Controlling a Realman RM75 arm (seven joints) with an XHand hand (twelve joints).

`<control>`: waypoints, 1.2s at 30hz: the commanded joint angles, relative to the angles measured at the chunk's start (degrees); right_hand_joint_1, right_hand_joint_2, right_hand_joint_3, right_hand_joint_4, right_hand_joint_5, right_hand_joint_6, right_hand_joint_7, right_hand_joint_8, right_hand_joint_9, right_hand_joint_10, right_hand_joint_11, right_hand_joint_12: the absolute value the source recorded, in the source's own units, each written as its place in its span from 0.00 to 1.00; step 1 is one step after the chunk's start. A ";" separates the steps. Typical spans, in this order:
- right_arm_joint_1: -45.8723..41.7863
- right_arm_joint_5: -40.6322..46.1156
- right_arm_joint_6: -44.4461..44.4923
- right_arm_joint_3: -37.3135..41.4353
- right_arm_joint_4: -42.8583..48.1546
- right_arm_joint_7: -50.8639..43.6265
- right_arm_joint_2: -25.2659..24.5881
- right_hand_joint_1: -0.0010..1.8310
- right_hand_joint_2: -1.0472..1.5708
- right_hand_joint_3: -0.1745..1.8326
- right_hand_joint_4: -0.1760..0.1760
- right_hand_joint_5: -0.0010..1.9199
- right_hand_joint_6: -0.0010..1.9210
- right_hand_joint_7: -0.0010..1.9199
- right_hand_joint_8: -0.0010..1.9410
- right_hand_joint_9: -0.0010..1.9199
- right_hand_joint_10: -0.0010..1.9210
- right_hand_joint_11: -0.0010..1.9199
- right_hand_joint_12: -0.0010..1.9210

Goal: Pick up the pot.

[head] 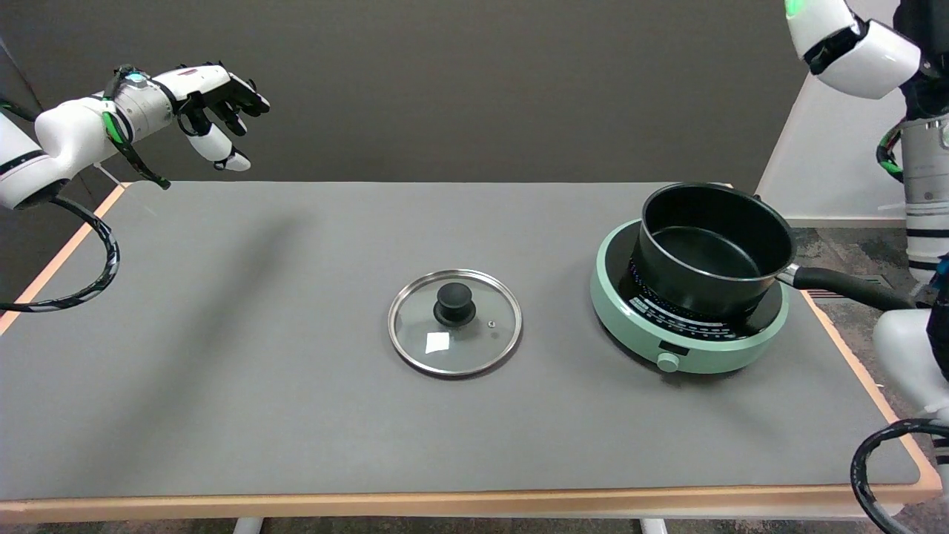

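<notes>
The black pot [712, 248] stands on the green induction cooker [686, 356] at the table's right side. Its long black handle [849, 288] points right, out past the table edge. My right hand [937, 293] is raised at the picture's upper right, well above the handle, with the white forearm [908, 360] below it. The fingers do not wrap the handle. The pot is empty inside.
A glass lid [455, 322] with a black knob lies flat at the table's middle. The idle left hand [215, 100] hangs in the air at the upper left. A black cable [871, 460] loops by the near right corner.
</notes>
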 commanded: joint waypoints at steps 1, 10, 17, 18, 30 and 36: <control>-4.63 -2.43 2.89 4.87 0.69 -5.44 -3.08 0.42 0.67 0.49 0.63 0.33 0.17 0.39 0.14 0.37 0.27 0.26 0.59; -6.01 -2.43 4.75 5.75 1.52 -6.07 -4.76 0.42 0.67 0.49 0.62 0.34 0.18 0.39 0.14 0.37 0.28 0.26 0.60; -6.84 -2.11 5.50 6.28 2.08 -6.07 -5.35 0.42 0.67 0.49 0.62 0.34 0.18 0.39 0.14 0.37 0.28 0.26 0.61; -6.89 -2.08 5.63 6.28 2.13 -6.07 -5.45 0.42 0.67 0.49 0.62 0.34 0.18 0.39 0.14 0.37 0.28 0.26 0.61; -7.29 -2.03 5.92 6.87 2.37 -6.07 -5.53 0.42 0.67 0.49 0.62 0.34 0.18 0.40 0.14 0.38 0.29 0.27 0.62; -7.37 -2.03 6.35 7.00 2.13 -6.07 -5.61 0.42 0.67 0.49 0.62 0.34 0.18 0.40 0.14 0.38 0.29 0.27 0.62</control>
